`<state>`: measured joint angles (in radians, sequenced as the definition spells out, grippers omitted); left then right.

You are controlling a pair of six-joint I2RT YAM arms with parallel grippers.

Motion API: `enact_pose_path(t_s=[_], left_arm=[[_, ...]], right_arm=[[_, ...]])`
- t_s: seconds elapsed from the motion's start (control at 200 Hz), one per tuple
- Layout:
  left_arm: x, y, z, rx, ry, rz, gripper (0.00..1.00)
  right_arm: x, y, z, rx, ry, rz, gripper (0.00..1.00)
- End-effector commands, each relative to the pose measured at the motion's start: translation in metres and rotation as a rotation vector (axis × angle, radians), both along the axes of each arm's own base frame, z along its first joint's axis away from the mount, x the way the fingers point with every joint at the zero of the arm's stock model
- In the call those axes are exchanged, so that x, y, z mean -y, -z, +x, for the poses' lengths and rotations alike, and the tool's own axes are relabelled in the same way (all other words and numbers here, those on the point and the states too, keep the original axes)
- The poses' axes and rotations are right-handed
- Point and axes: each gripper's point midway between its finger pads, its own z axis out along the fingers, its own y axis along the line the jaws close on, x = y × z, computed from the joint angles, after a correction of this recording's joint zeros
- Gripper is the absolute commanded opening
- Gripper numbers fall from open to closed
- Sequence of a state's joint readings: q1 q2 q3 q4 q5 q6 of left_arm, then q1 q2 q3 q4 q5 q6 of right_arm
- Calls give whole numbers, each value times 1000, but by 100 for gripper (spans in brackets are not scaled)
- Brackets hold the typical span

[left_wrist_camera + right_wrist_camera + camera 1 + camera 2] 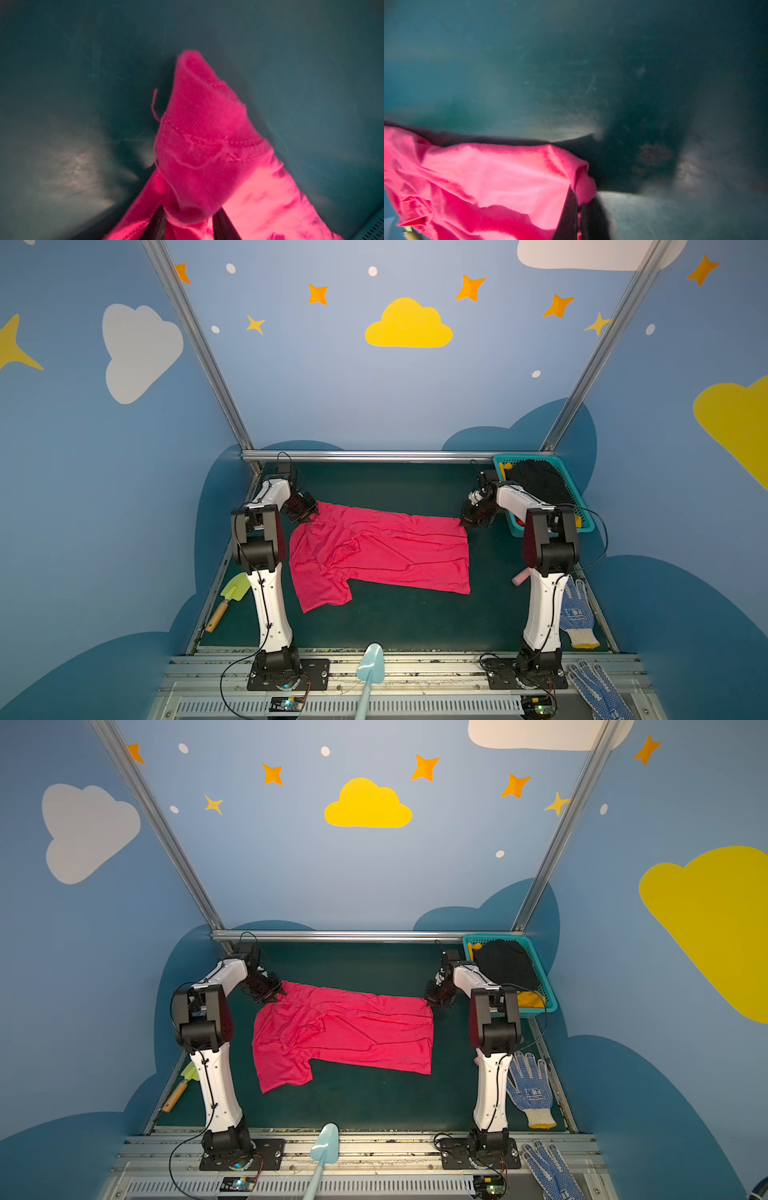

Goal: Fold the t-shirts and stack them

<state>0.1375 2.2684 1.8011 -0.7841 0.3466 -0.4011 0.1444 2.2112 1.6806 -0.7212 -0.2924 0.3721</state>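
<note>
bright pink-red t-shirt (378,551) lies wrinkled, one sleeve splayed.

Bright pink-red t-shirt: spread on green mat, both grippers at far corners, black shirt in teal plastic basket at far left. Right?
Not left: the teal plastic basket with the black shirt sits far right, in both top views. Rest holds: bright pink-red t-shirt spread on the green mat, left gripper part open at one far corner and right gripper pinching the other.
</note>
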Motion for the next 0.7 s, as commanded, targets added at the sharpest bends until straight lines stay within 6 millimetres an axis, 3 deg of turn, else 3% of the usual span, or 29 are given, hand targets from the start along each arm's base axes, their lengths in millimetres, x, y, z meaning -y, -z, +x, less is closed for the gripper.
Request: enact_pose_path(t_s=[0.0, 0.335, 0.696], left_arm=[[10, 16, -12, -52, 20, -10, 38], [25, 14, 8, -17, 50, -55, 38], [43, 13, 42, 24, 82, -103, 38]], right_arm=[[9, 6, 5, -21, 1, -36, 0], [35, 4, 40, 0, 33, -53, 0], [49, 9, 69, 29, 52, -31, 0]])
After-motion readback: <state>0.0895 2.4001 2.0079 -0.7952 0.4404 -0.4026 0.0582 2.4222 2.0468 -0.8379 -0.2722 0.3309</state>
